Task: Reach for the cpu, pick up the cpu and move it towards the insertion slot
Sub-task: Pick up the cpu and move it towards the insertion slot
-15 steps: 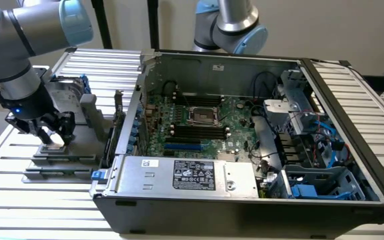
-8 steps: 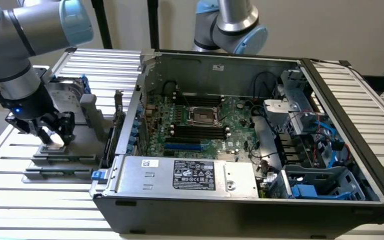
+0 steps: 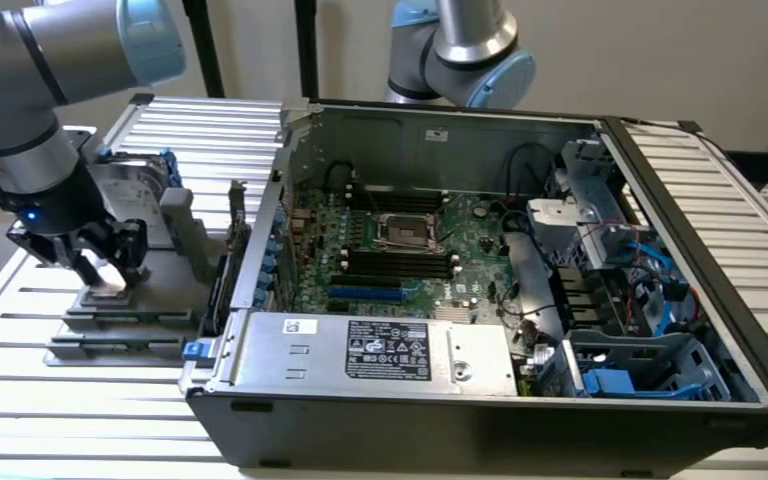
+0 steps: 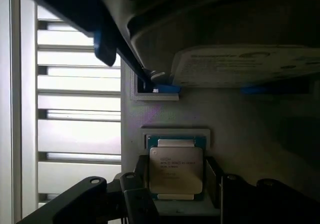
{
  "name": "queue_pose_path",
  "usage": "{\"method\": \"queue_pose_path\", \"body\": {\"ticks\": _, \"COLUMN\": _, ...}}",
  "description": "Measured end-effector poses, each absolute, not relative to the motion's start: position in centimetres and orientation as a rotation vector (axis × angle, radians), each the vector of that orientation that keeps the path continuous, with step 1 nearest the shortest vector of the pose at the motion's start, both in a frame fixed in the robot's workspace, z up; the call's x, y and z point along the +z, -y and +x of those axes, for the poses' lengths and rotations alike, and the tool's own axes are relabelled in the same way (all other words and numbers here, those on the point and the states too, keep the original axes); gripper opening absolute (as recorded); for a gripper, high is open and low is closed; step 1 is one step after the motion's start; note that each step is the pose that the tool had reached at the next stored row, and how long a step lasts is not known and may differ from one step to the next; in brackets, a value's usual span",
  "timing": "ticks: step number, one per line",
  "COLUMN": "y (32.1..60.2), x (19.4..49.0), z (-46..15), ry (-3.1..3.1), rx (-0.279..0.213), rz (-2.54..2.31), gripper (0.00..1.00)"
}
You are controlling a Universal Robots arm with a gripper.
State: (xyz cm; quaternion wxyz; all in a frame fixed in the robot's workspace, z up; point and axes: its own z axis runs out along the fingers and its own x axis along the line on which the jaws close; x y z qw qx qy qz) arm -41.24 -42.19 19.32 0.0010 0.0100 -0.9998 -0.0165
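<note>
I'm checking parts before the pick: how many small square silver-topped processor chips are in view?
1. The small square silver-topped cpu sits on the grey holder beside the black computer case, under the gripper. Others may be hidden.

Arm (image 3: 37, 120) low at the exterior view's left, end effector (image 3: 101, 262) downward, fingers (image 4: 214, 181) apart.

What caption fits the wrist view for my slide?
Gripper closed on the cpu seated in its pale holder, hard drive nearby.
</note>
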Motion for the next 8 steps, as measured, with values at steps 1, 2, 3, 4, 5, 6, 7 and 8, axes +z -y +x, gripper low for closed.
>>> {"method": "queue_pose_path", "body": {"ticks": 1, "y": 42.2, "x": 19.5, "z": -41.2, "ry": 3.139, "rx": -0.051, "rz": 0.031, "gripper": 0.54}}
{"method": "queue_pose_path", "body": {"ticks": 2, "y": 42.2, "x": 19.8, "z": -41.2, "ry": 3.138, "rx": -0.05, "rz": 0.031, "gripper": 0.54}}
{"method": "queue_pose_path", "body": {"ticks": 3, "y": 42.2, "x": 20.2, "z": -41.2, "ry": 3.139, "rx": -0.05, "rz": 0.031, "gripper": 0.54}}
{"method": "queue_pose_path", "body": {"ticks": 4, "y": 42.2, "x": 20.6, "z": -41.2, "ry": 3.138, "rx": -0.049, "rz": 0.031, "gripper": 0.54}}
{"method": "queue_pose_path", "body": {"ticks": 5, "y": 42.2, "x": 21.0, "z": -41.2, "ry": 3.138, "rx": -0.049, "rz": 0.031, "gripper": 0.54}}
{"method": "queue_pose_path", "body": {"ticks": 6, "y": 42.2, "x": 21.5, "z": -41.2, "ry": 3.139, "rx": -0.049, "rz": 0.031, "gripper": 0.54}}
{"method": "queue_pose_path", "body": {"ticks": 7, "y": 42.2, "x": 21.9, "z": -41.2, "ry": 3.138, "rx": -0.049, "rz": 0.031, "gripper": 0.54}}
{"method": "queue_pose_path", "body": {"ticks": 8, "y": 42.2, "x": 22.4, "z": -41.2, "ry": 3.139, "rx": -0.049, "rz": 0.031, "gripper": 0.54}}
